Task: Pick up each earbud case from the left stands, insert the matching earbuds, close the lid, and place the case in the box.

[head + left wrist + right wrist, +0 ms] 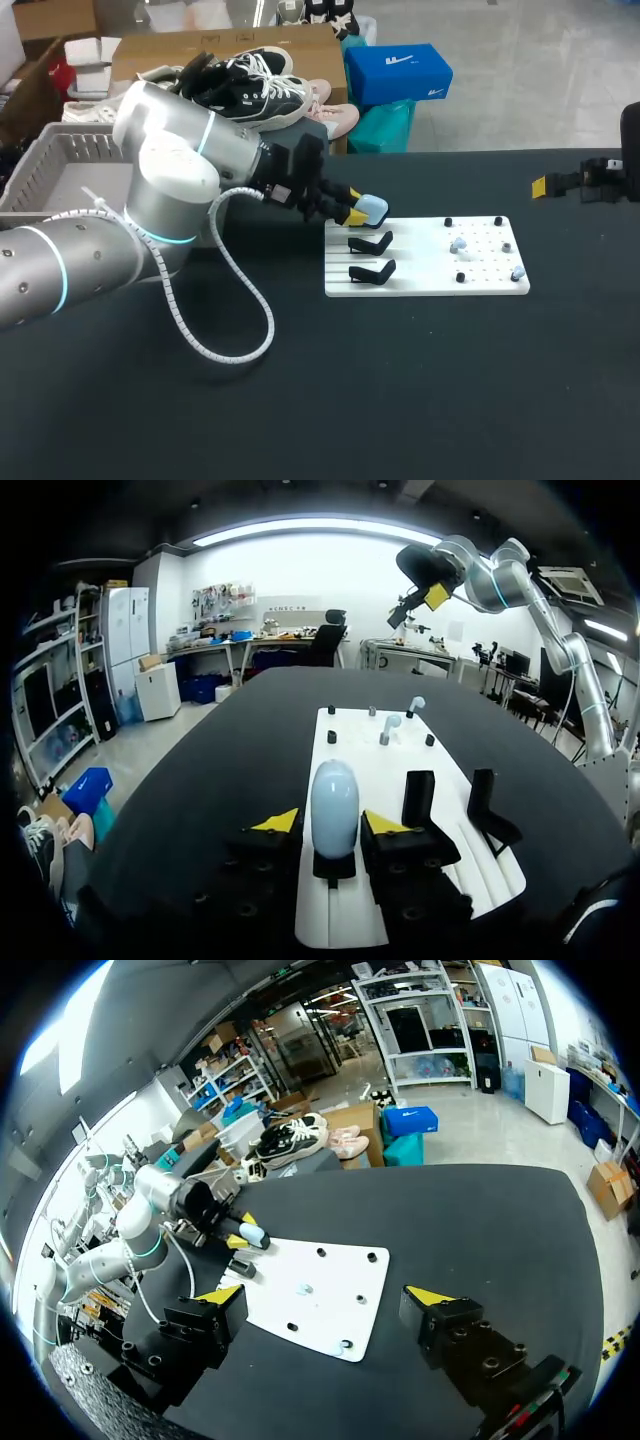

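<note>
Left arm extends level, its gripper [357,206] spread astride the pale-blue earbud case [334,806]. Right gripper [330,1295] hangs high, fingers wide apart.

I could read no text, label, number or sign on the table [420,400] or anything on it.

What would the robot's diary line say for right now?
left pincer open, astride earbud case on its stand | right pincer open, empty, above the table | earbuds on white board
</note>
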You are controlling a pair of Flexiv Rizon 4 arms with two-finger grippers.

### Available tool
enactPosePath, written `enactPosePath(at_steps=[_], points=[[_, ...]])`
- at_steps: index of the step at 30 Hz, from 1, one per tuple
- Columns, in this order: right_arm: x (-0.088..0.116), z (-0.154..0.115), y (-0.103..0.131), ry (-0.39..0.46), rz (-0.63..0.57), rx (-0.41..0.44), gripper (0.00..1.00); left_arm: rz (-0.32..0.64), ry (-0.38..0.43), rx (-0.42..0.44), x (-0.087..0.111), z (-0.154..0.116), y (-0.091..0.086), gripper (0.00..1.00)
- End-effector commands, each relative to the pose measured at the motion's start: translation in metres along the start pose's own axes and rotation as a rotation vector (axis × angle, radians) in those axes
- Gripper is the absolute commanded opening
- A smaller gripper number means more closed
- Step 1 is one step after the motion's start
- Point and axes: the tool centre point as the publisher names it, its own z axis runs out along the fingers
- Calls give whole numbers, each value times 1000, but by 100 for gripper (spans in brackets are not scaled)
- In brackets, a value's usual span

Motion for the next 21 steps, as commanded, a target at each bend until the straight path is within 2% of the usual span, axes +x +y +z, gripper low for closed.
enactPosePath(at_steps=[1, 3, 4, 14, 21], points=[[0, 1, -1, 0, -1, -1, 100, 0, 0, 8, 1, 1, 4, 32], [0, 1, -1, 0, -1, -1, 100, 0, 0, 10, 1, 0, 3, 7], [0, 1, -1, 0, -1, -1, 100, 2, 0, 10, 1, -1, 3, 0], [0, 1, -1, 0, -1, -1, 100, 6, -36, 20, -2, -16, -4, 0], [0, 1, -1, 0, -1, -1, 100, 15, -142, 2, -25, -38, -21, 0]])
